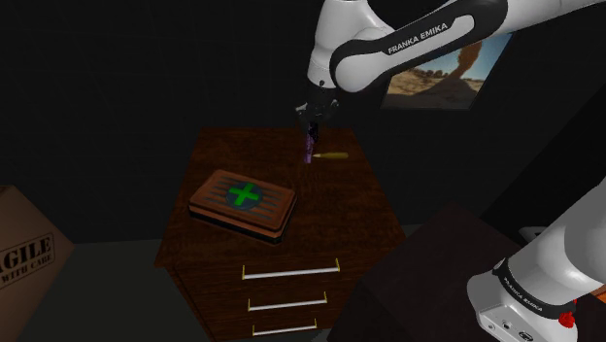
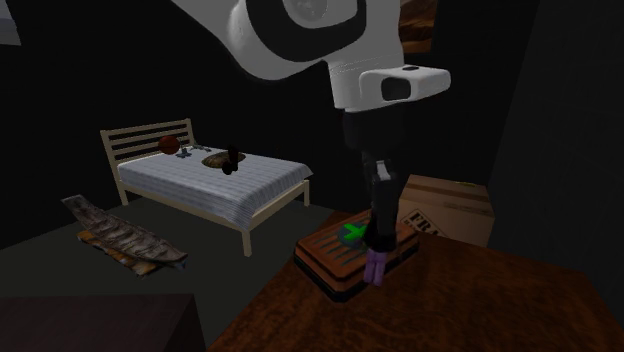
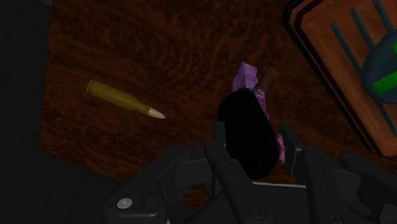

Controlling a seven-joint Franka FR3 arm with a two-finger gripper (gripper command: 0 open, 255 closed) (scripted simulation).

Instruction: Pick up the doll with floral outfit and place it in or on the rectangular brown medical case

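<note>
The doll has black hair and a purple floral outfit. It hangs head-up from my gripper, whose fingers are shut on its head and hair. In the shoulder view the gripper holds the doll just above the far part of the dark wooden dresser top. The brown rectangular medical case, marked with a green cross, lies flat on the dresser nearer the front. In the second exterior view the doll dangles in front of the case, under the gripper.
A brass bullet lies on the dresser beside the doll. Drawer handles line the dresser front. A cardboard box stands on the floor. A bed and a long wreck-like object are farther off.
</note>
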